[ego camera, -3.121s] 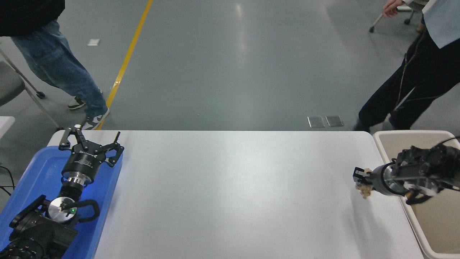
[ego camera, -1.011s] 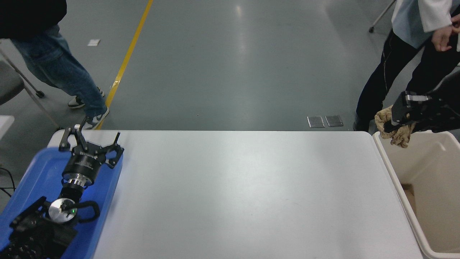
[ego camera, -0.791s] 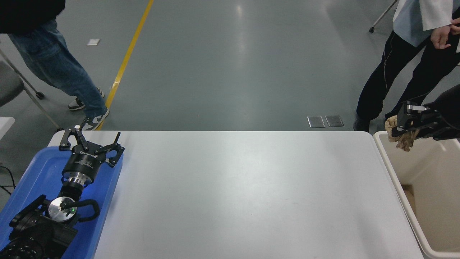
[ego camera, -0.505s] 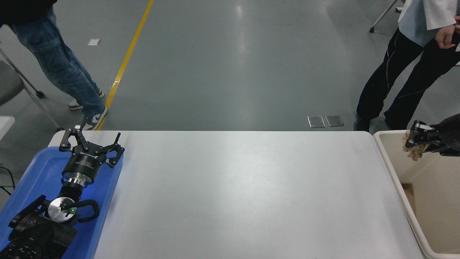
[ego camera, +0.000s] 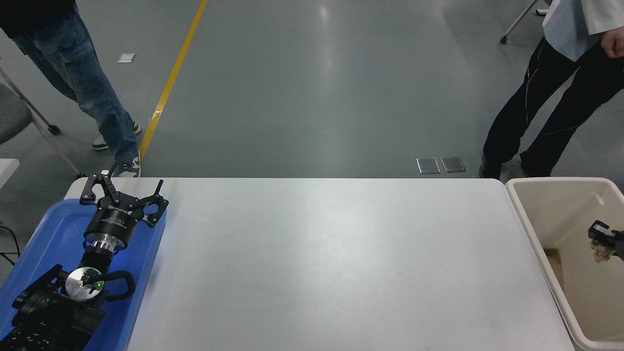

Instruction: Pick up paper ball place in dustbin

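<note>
White rectangular table [ego camera: 321, 263] is the landmark. Off its right end stands the large cream-beige plastic dustbin [ego camera: 524, 207] with rounded corners and a thick rim, its long side running along the table's edge. Inside the bin opening, at the frame's right edge, only the tip of the black right gripper [ego camera: 603, 239] shows; it is pinching the wrinkly tan-brown kraft paper ball [ego camera: 600, 253], which hangs just under the tip, within the bin walls and above the bin floor. Most of the gripper is cut off by the frame edge. On the table's left end lies a flat blue plastic tray [ego camera: 44, 239]; the black left gripper [ego camera: 124, 192] is parked over it, fingers spread, holding nothing. Beyond the table's far side, a person in blue jeans [ego camera: 87, 87] stands left, a person in black trousers [ego camera: 546, 112] right.
</note>
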Action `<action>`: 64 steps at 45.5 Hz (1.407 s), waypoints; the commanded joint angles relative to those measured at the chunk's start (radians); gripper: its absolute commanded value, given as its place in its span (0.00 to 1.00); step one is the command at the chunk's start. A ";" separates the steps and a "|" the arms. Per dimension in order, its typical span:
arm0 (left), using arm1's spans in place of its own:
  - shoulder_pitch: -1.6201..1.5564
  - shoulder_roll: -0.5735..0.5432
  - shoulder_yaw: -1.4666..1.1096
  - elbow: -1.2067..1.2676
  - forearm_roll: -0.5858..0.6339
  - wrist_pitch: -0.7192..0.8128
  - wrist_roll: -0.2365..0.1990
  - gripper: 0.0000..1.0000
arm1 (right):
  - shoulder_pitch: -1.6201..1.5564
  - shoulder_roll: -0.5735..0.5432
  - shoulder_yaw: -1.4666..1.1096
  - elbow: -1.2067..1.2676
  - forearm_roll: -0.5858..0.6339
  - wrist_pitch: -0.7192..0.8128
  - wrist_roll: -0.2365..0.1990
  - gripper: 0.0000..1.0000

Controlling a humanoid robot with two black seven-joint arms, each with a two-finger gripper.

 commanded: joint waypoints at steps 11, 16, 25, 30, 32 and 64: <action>0.000 0.000 0.000 -0.001 0.000 0.000 0.000 0.99 | -0.112 0.088 0.026 -0.098 0.069 -0.111 -0.004 0.00; 0.000 0.000 0.000 0.000 -0.001 0.000 0.000 0.99 | -0.112 0.087 0.030 -0.092 0.070 -0.110 -0.002 0.82; 0.000 0.000 0.000 0.000 0.000 0.000 0.000 0.99 | -0.121 0.080 0.029 -0.091 0.070 -0.102 -0.002 1.00; 0.000 0.000 0.000 0.000 -0.001 0.000 0.000 0.99 | -0.123 0.080 0.029 -0.089 0.070 -0.102 -0.002 1.00; 0.000 0.000 0.000 0.000 -0.001 0.000 0.000 0.99 | -0.120 0.080 0.029 -0.085 0.070 -0.100 -0.001 1.00; 0.000 0.000 0.000 0.000 0.000 0.000 0.000 0.99 | 0.751 -0.165 -0.459 0.880 0.050 -0.082 0.013 1.00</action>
